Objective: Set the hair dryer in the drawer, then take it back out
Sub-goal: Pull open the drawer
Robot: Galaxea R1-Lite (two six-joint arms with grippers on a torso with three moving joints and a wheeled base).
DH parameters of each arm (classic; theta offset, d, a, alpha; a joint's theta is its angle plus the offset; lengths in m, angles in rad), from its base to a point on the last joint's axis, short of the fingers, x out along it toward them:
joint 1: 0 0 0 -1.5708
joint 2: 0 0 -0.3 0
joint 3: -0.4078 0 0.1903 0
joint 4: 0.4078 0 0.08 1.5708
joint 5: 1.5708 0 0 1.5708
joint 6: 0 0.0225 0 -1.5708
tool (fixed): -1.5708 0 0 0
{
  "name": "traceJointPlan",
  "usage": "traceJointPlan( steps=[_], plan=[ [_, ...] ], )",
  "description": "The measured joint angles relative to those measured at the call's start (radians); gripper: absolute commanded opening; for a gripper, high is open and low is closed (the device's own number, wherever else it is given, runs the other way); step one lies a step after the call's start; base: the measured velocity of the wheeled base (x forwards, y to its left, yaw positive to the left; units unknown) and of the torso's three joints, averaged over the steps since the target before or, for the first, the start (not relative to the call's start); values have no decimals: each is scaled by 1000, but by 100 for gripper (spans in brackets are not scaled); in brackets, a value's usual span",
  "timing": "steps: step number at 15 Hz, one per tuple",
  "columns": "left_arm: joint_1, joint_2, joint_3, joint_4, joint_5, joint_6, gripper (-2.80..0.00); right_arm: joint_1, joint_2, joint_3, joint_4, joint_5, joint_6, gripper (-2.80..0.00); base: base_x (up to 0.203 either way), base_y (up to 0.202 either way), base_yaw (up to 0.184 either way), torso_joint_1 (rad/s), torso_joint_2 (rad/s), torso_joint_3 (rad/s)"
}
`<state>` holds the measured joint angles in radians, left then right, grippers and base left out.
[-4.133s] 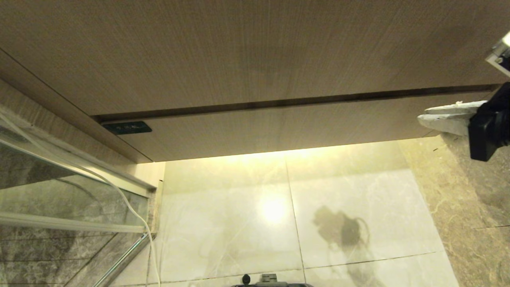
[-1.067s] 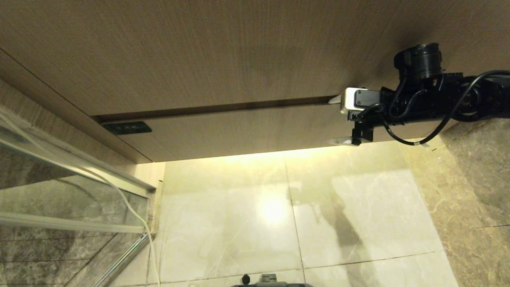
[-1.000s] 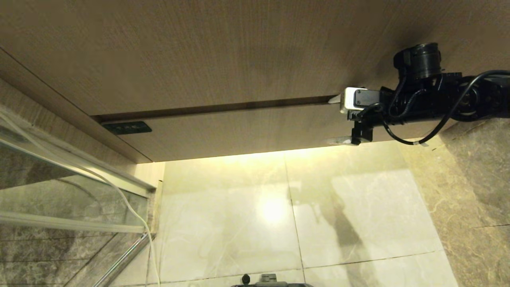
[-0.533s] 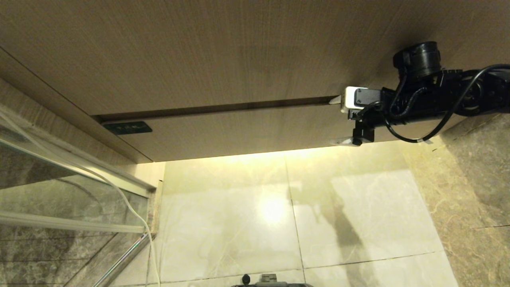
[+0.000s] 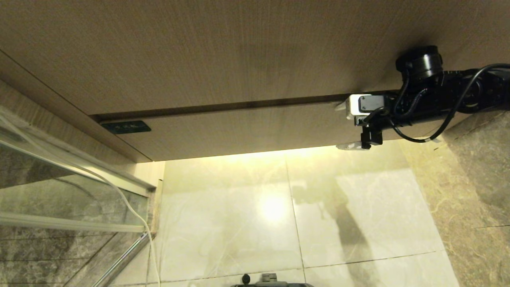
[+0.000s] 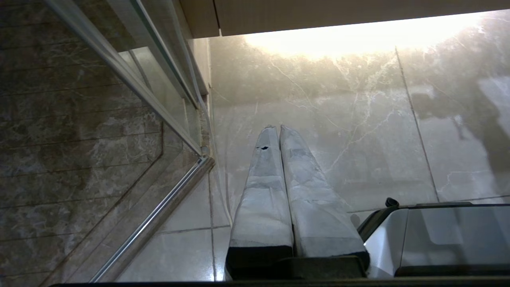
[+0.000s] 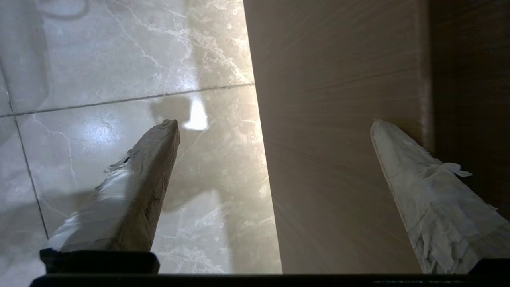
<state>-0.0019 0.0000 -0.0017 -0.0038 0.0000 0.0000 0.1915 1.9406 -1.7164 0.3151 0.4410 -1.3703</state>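
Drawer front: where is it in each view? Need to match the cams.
Head view: drawer is the lower wood band with the dark label; open right gripper straddles its right end.
Left wrist view: only its underside strip, above the shut left gripper.
Right wrist view: wood face between the fingers.
Shared landmark: the marble floor.

Glossy marble-tile floor [image 5: 239,223] beneath cabinet [image 5: 239,52]

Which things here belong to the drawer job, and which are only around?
Job:
- drawer, closed
- right gripper, open across the drawer's front edge

Only around:
- left gripper, shut, above the floor
- glass partition
- white cord
- tiled floor

The hair dryer is not visible.
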Motion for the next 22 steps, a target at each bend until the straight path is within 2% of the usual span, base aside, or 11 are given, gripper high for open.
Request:
traceJointPlan(
  steps=[8,14,17,19,22],
  plan=[
    [0,0,0,-1,0,0,-280,22,-143,42,50,-25,-34,0,0,0,0,0,0,0],
    [0,0,0,0,0,0,-280,99,-211,63,173,-204,-40,0,0,0,0,0,0,0],
    [0,0,0,0,0,0,-280,137,-186,49,166,-301,-32,0,0,0,0,0,0,0],
    [0,0,0,0,0,0,-280,146,-164,35,157,-313,-31,0,0,0,0,0,0,0],
    [0,0,0,0,0,0,-280,150,-131,27,65,-333,-24,0,0,0,0,0,0,0]
  ],
)
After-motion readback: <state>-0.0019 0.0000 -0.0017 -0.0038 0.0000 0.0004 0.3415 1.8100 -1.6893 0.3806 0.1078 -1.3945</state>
